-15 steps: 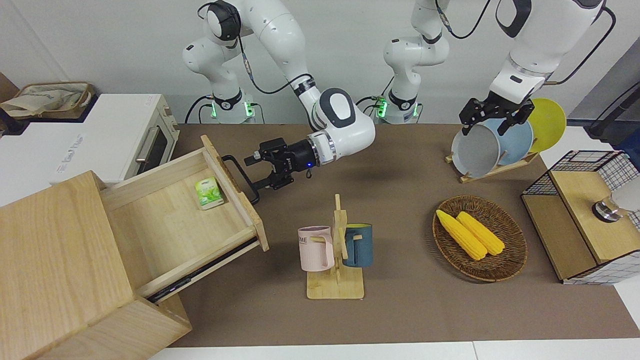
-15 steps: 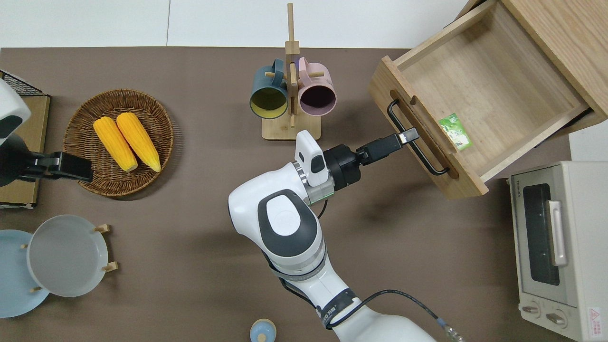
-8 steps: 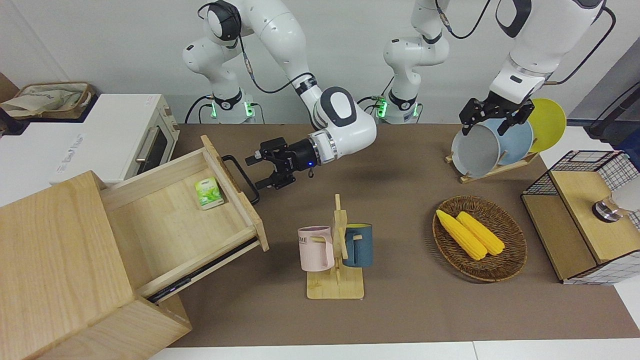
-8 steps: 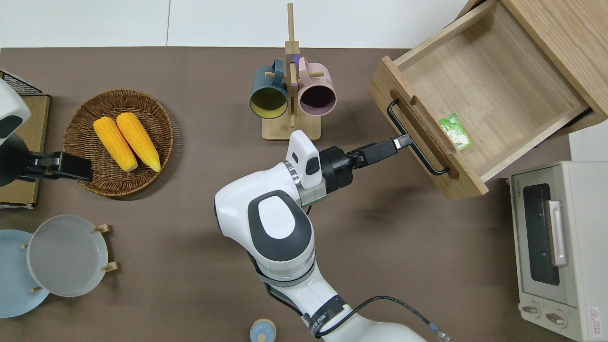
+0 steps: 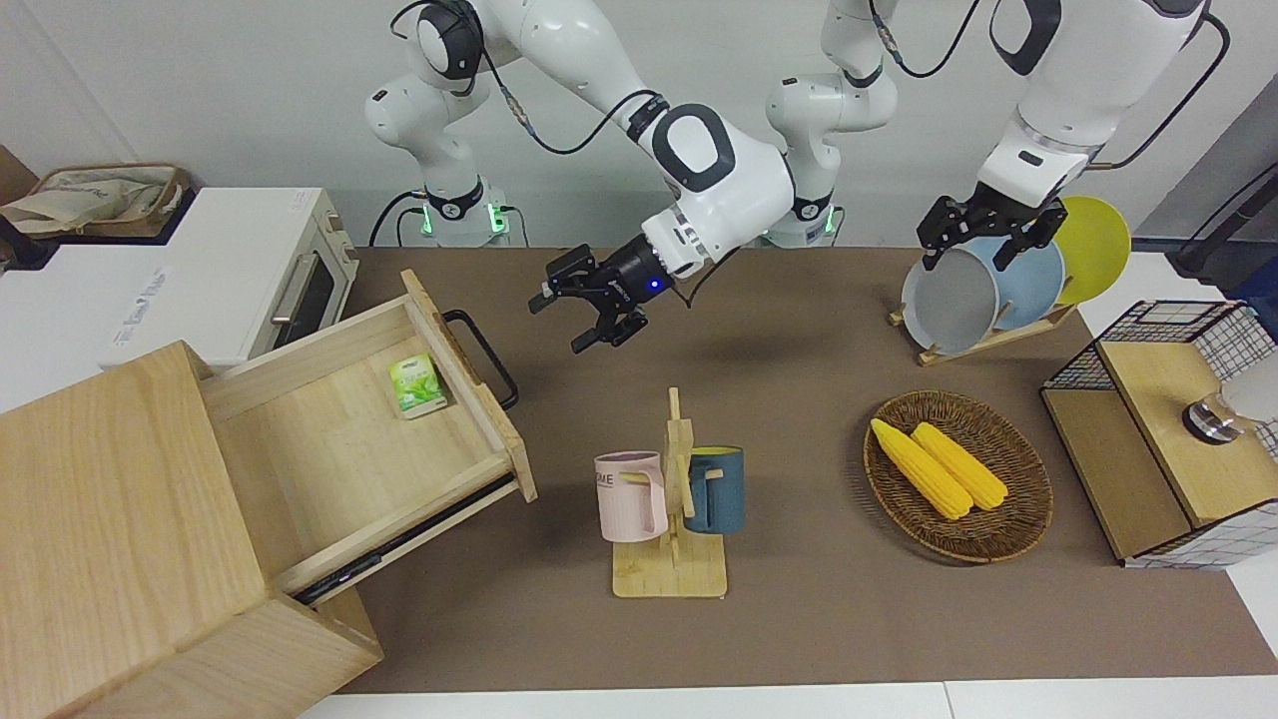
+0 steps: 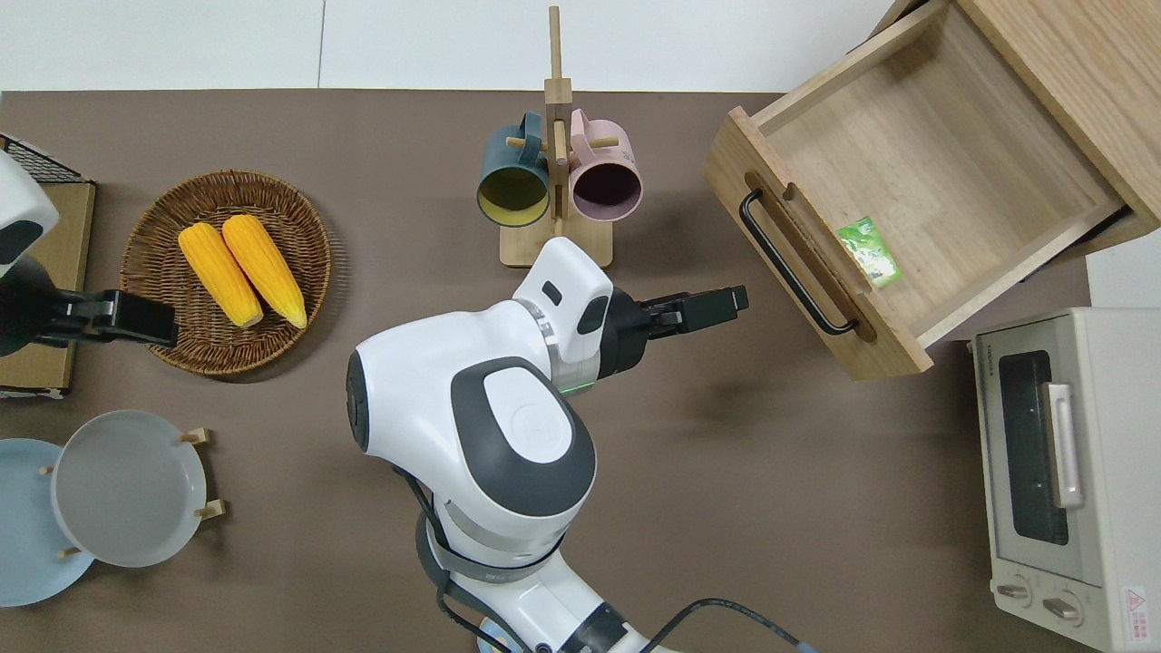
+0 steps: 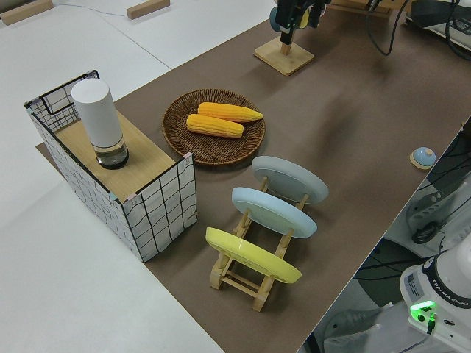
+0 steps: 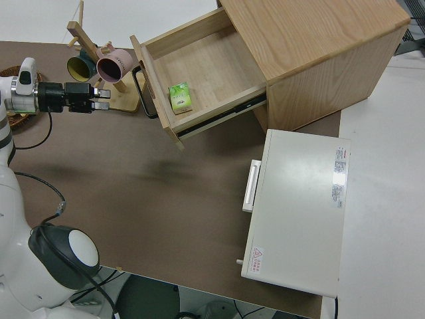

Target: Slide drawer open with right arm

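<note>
The pale-wood drawer (image 5: 349, 449) (image 6: 934, 154) (image 8: 206, 66) stands pulled well out of its cabinet (image 5: 110, 519), with a small green packet (image 5: 417, 384) (image 6: 869, 251) inside. Its black loop handle (image 5: 484, 355) (image 6: 787, 263) (image 8: 141, 93) is free. My right gripper (image 5: 561, 322) (image 6: 736, 299) (image 8: 103, 105) is open and empty. It hangs over the bare table a short way off the handle, between the handle and the mug rack. My left arm is parked, its gripper (image 5: 973, 250) open.
A mug rack (image 5: 669, 499) (image 6: 555, 181) with a pink and a blue mug stands near the right gripper. A white toaster oven (image 5: 240, 270) (image 6: 1061, 481) sits beside the cabinet. A corn basket (image 5: 958, 477), a plate rack (image 5: 988, 290) and a wire-mesh box (image 5: 1168, 429) fill the left arm's end.
My right gripper has come off the drawer handle and drawn back toward the table's middle. The drawer has stayed open in place. The left arm has not moved.
</note>
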